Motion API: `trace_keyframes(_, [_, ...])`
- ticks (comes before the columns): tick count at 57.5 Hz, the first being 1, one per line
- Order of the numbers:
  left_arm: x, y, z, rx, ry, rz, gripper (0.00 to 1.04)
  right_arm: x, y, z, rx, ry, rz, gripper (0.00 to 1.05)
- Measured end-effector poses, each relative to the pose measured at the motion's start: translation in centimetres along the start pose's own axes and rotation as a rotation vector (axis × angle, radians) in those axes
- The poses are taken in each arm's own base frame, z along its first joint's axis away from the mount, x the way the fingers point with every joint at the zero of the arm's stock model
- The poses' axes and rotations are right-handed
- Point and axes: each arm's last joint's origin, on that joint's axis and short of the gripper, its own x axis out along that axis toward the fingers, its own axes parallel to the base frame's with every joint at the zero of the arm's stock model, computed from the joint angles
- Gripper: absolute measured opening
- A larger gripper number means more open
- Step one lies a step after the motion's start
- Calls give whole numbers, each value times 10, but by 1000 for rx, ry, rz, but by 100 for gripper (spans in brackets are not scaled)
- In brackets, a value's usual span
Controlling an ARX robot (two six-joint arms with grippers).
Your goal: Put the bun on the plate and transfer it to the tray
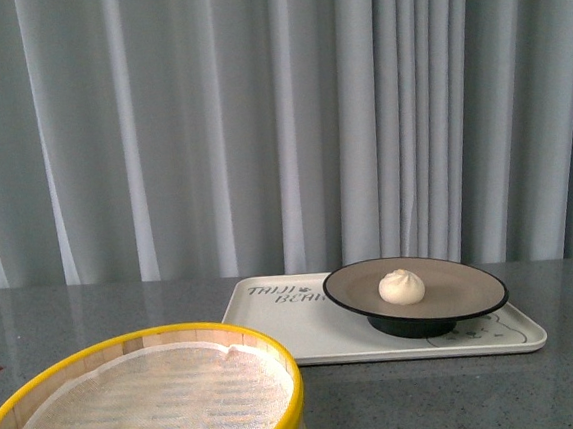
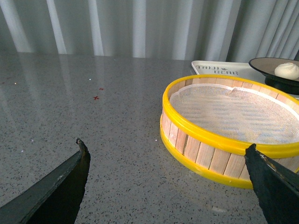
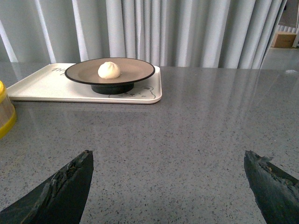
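One bun [image 1: 401, 287] on plate [image 1: 465, 299], on tray [image 1: 308, 343].

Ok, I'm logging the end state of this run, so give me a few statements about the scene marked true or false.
1. The bun sits on the plate. True.
2. The plate stands on the bare table beside the tray. False: it stands on the tray.
3. The steamer basket holds a second bun. False: only its white liner shows.
4. The left gripper is open and holds nothing. True.
5. The right gripper grips the plate rim. False: its fingers are spread, well away from it.
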Motion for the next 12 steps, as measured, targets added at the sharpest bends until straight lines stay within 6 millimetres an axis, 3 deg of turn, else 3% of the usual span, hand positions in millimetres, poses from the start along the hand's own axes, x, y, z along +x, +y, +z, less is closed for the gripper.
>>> trace_keyframes(12, [0, 0, 0, 0, 0, 0, 98, 0, 0, 0, 0, 0, 0, 96])
